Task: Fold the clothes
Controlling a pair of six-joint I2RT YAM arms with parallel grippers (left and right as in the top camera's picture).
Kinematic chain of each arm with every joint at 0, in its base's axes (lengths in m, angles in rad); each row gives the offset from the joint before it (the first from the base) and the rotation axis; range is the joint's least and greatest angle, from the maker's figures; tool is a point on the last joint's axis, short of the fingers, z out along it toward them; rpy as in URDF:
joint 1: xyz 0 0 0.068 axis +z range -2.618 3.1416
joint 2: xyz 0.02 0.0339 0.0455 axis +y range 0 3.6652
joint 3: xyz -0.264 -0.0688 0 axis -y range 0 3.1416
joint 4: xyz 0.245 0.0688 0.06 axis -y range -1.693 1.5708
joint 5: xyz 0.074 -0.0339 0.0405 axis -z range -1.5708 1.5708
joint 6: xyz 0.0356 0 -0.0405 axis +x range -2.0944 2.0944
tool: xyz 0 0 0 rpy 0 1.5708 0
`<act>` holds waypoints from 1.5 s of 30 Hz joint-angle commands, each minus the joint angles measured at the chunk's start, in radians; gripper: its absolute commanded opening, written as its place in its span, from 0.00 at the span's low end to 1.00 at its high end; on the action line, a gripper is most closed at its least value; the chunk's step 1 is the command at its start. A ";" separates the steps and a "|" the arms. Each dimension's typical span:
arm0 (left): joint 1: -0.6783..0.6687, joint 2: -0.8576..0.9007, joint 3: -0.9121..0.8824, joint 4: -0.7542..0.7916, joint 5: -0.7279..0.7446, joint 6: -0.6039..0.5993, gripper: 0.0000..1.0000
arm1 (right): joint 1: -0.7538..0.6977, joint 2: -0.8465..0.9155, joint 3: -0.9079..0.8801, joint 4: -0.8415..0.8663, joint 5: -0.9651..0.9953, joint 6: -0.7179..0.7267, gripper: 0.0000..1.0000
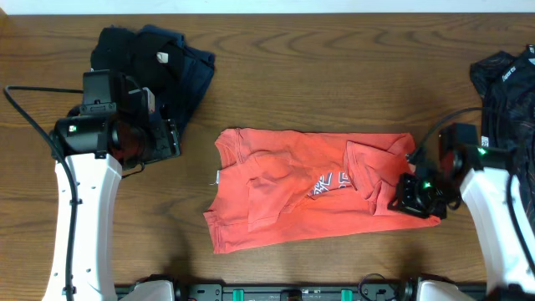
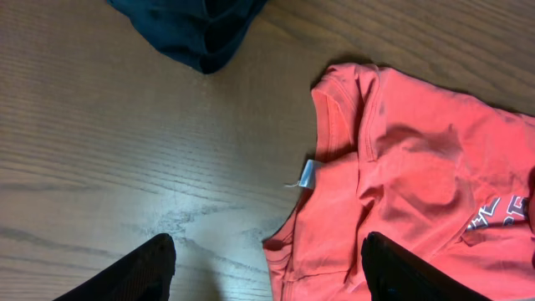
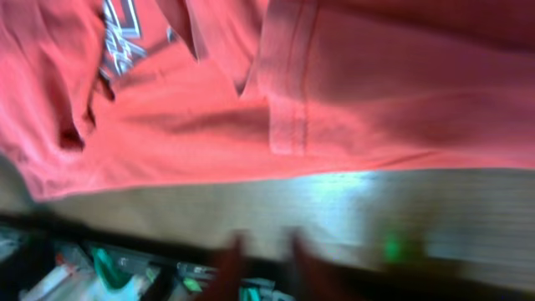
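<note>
1. Shirt [image 1: 284,192] [image 2: 418,167] [image 3: 376,100] of orange-red cloth is laid crumpled at the middle of the table [image 1: 334,75] [image 2: 125,150] [image 3: 334,201], partly folded over itself.
2. Navy-and-white lettering [image 1: 330,184] [image 2: 501,213] [image 3: 117,42] is shown right of the shirt's middle, partly hidden by a fold.
3. A small white label [image 1: 216,177] [image 2: 306,174] is seen at the shirt's left edge, lying on the wood.
4. A dark pile [image 1: 159,58] [image 2: 192,29] of navy and black cloth is heaped at the far left corner, apart from the shirt.
5. A black garment [image 1: 506,92] is placed at the far right edge of the table.
6. The left claw [image 1: 163,138] [image 2: 267,280] is held above bare wood between the dark pile and the shirt; its fingers are spread wide apart and nothing is gripped.
7. The right claw [image 1: 414,199] [image 3: 266,259] is placed at the shirt's right edge, near its front corner.
8. In the right wrist view the fingers are blurred at the bottom, so it cannot be told whether cloth is pinched or whether they are together.
</note>
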 commanded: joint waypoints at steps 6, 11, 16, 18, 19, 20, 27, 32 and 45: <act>0.004 -0.009 0.005 0.001 0.002 0.006 0.73 | 0.009 -0.050 -0.010 0.211 0.158 0.045 0.63; 0.004 -0.009 0.005 -0.005 0.002 0.006 0.73 | 0.009 0.039 -0.040 0.310 0.157 0.041 0.56; 0.004 -0.009 0.005 -0.003 0.002 0.006 0.73 | 0.017 0.159 -0.047 0.319 -0.042 -0.121 0.58; 0.004 -0.009 0.005 -0.003 0.002 0.006 0.73 | 0.024 0.190 -0.047 0.321 -0.047 -0.124 0.59; 0.004 -0.009 0.005 -0.003 0.002 0.006 0.73 | 0.029 0.203 -0.047 0.321 -0.034 -0.124 0.59; 0.004 -0.009 0.005 -0.003 0.002 0.006 0.73 | 0.034 0.215 -0.047 0.321 -0.025 -0.123 0.57; 0.004 -0.009 0.005 -0.003 0.002 0.006 0.73 | 0.052 0.235 -0.048 0.309 0.018 -0.111 0.21; 0.004 -0.009 0.005 -0.003 0.002 0.006 0.73 | 0.052 0.203 -0.045 0.265 0.092 -0.027 0.03; 0.004 -0.009 0.005 -0.003 0.002 0.006 0.73 | 0.160 -0.095 -0.045 -0.010 0.076 0.197 0.01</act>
